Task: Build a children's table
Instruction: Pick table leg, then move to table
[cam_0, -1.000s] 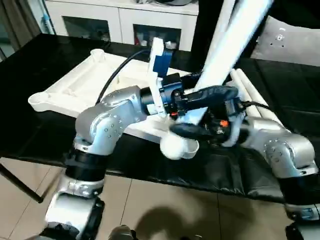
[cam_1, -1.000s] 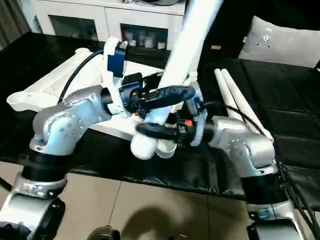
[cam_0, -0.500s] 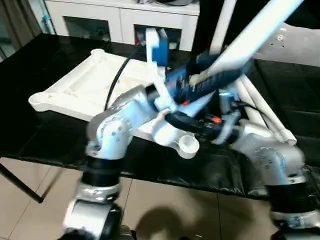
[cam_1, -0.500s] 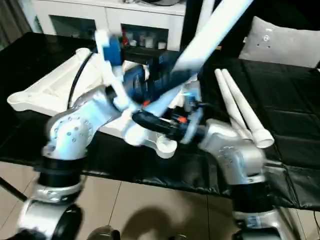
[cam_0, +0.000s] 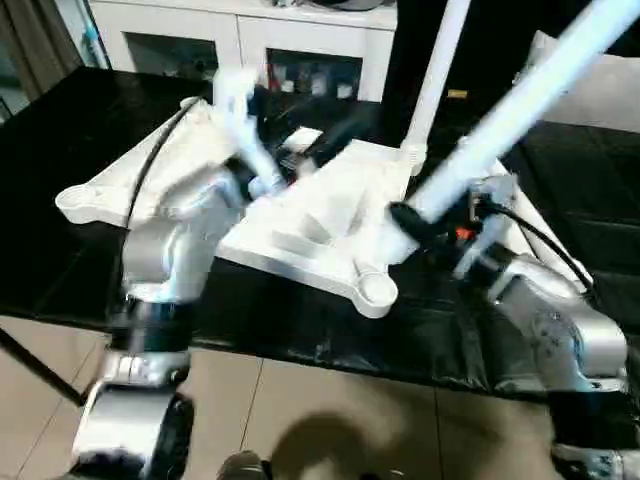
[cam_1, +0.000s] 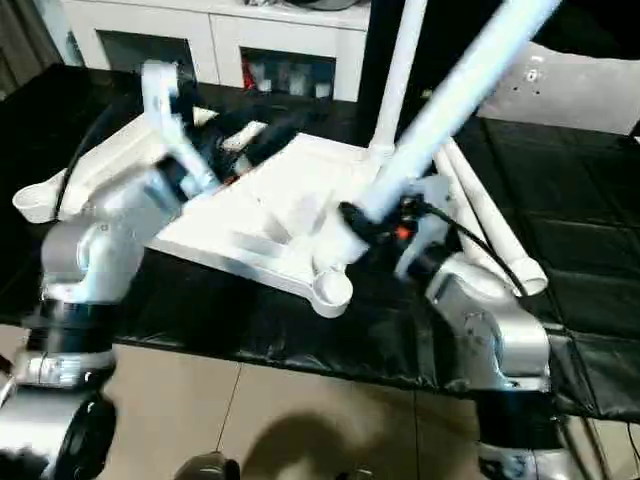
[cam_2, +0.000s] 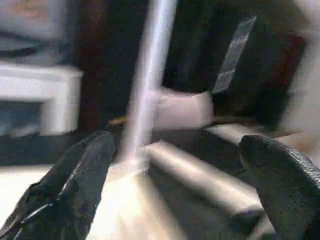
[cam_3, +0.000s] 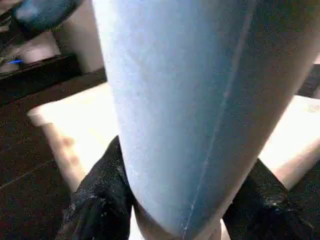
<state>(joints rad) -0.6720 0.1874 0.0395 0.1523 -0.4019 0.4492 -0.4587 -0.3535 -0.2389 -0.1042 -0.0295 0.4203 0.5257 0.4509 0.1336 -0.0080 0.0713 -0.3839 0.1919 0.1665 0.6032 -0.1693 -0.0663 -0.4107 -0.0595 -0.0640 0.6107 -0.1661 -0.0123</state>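
The ribbed white plastic tabletop (cam_0: 300, 215) is lying underside up on the black worktop (cam_0: 60, 260). The right claw (cam_3: 180, 200) is clamping a smooth tapered leg (cam_0: 500, 125), slanting up to the right. The left claw (cam_2: 175, 185) is gaping apart over the top's middle, holding nothing.

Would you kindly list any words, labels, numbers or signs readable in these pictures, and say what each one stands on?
None can be read.
The cabinet holds small items behind its glass doors, too blurred to read.
The table top and the leg bear no print.
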